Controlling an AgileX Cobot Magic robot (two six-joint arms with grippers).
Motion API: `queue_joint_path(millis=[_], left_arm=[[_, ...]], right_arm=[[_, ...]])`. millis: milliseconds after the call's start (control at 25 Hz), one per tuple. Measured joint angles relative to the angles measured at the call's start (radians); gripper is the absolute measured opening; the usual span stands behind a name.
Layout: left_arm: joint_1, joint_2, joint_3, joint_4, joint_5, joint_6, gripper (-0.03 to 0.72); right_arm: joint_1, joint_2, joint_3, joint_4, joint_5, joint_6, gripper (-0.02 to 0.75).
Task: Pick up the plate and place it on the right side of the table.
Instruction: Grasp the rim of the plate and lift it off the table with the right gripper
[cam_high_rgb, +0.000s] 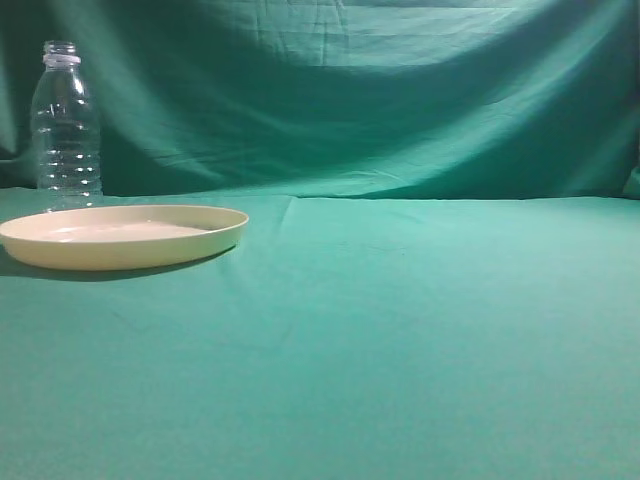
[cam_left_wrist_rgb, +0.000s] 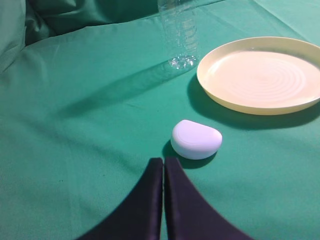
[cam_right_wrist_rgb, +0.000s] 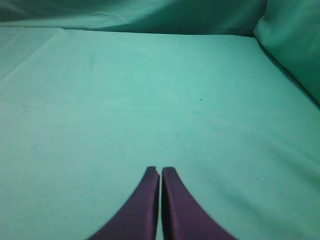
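Plate (cam_high_rgb: 120, 235) is sitting flat on the desk (cam_high_rgb: 420, 340), far left in the exterior view, rim up, nothing in it. Clear bottle (cam_high_rgb: 67, 125) is standing upright just behind it, close to the rim but gap vs contact not clear from that low angle; the left wrist view shows the bottle (cam_left_wrist_rgb: 181, 35) base beside the plate (cam_left_wrist_rgb: 262, 74) rim with a sliver of cloth between. A small white rounded lump (cam_left_wrist_rgb: 196, 139), soap-like, is lying on the cloth in front of the plate, apart from it, not visible in the exterior view.

Left end effector (cam_left_wrist_rgb: 163, 172) is hanging over the desk (cam_left_wrist_rgb: 75, 150) short of the white lump, fingers pressed together, clenched on nothing. Right end effector (cam_right_wrist_rgb: 160, 180) is likewise clenched and empty, looking at bare green cloth (cam_right_wrist_rgb: 150, 100) only.

Neither arm is showing in the exterior view, so both are probably parked back. Nothing done yet on the task. Right half of the desk is showing only cloth, so the drop zone looks usable. Left arm seems the natural one for the pick since the plate is on its side. Rim is low and the plate wide, so grip likely needs to pinch the rim edge; fingers need releasing first. Risk: knocking the bottle or nudging the white lump on approach.
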Motion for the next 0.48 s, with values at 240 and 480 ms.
queue_joint_path(millis=[240,480], left_arm=[[0.000,0.000,0.000,0.000,0.000,0.000,0.000],[0.000,0.000,0.000,0.000,0.000,0.000,0.000]], right_arm=[[0.000,0.000,0.000,0.000,0.000,0.000,0.000],[0.000,0.000,0.000,0.000,0.000,0.000,0.000]])
